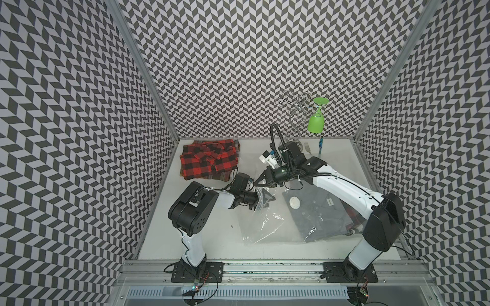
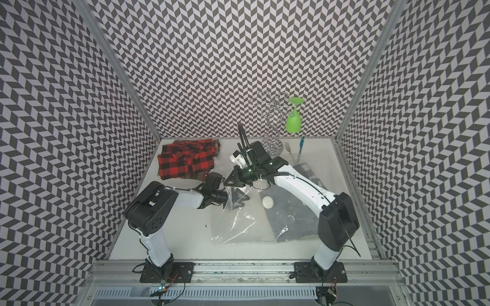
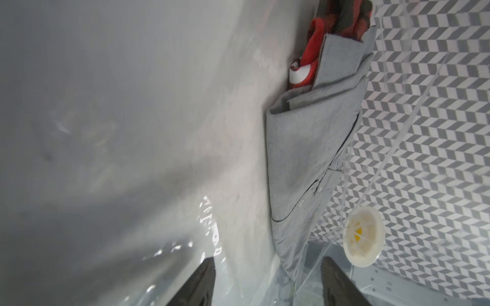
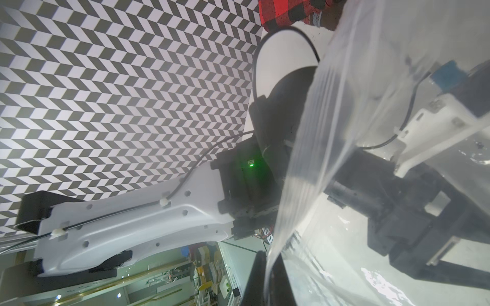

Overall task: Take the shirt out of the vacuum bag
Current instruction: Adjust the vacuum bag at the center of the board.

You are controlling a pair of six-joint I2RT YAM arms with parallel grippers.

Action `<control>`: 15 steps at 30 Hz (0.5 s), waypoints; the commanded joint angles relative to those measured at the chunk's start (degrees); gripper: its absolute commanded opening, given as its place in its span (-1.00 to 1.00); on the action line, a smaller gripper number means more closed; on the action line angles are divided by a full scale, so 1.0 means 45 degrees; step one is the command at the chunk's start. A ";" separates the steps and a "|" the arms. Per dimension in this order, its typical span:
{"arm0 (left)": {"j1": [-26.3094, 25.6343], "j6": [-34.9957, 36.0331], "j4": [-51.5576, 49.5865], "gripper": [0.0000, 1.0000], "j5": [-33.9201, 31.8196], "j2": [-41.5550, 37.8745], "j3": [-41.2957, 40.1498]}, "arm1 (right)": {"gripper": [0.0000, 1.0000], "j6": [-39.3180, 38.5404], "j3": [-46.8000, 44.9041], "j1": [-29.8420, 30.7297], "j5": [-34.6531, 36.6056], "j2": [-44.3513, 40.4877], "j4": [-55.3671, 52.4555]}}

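Closest to me, the vacuum bag (image 1: 267, 227) sprawls on the table (image 1: 220, 246). Its stretch on this side of the valve disc (image 1: 294, 202) is just empty, crinkled film catching the light. The shirt (image 1: 315, 214) is grey, folded flat and soft-looking. It lies under that valve and off to its right, entirely inside the plastic. So nothing is out yet! By my reckoning we're at the opening-up stage, with the whole pull to come.

Left of the valve, here's the action. The left gripper (image 1: 267, 201) is nosed into the bag's mouth, jaws parted, nothing clamped. In its wrist view the shirt's nearest corner hangs between the two fingers (image 3: 201, 286) without being pinched. Just beyond, and also left of the valve, the right gripper (image 1: 255, 182) is clenched on the bag's upper lip, propping the mouth up like a tent.

What's left, I'd say, is to close on that corner and drag the shirt leftward out through the mouth.

Farther back, left of the valve, sits a pile of red-and-black plaid shirts (image 1: 209, 161). Farthest of all, beyond the valve, a wire rack (image 2: 273, 145) dangles a green glass (image 2: 293, 123).
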 commanded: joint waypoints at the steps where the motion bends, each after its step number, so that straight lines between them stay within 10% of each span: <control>1: -0.0191 0.0273 0.0713 0.51 0.0566 0.0396 0.0677 | -1.00 0.0200 -0.0019 0.0082 -0.0055 -0.0478 0.0719; 15: -0.0476 0.1555 -0.0961 0.92 0.0708 0.1977 0.1996 | 0.43 -0.0771 0.0235 -0.1544 0.0452 -0.1840 -0.0320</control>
